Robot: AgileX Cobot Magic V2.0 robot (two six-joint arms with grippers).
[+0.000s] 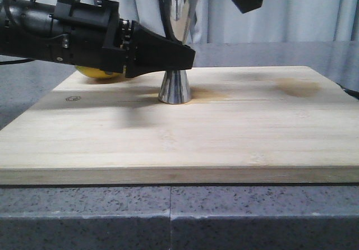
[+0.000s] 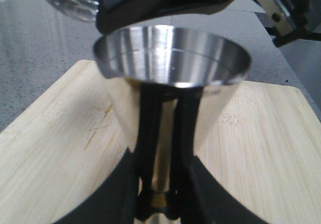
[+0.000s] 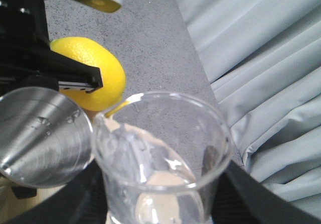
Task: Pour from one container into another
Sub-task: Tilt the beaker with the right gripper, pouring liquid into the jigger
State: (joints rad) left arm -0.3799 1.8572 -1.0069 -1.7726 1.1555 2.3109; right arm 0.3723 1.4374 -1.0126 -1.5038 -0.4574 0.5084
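Mid-pour step, by the look. Steel jigger (image 1: 176, 48) upright on cutting board (image 1: 224, 132), pinched at waist by left gripper (image 1: 182, 56). Glass beaker (image 3: 160, 158) clamped in right gripper (image 3: 160, 204), lip beside jigger rim. Next: tip further, slowly, lip over cup.

The left arm (image 1: 61, 28) is showing a matte black housing with small screws, black cables and a black wedge-shaped end effector (image 1: 182, 56).
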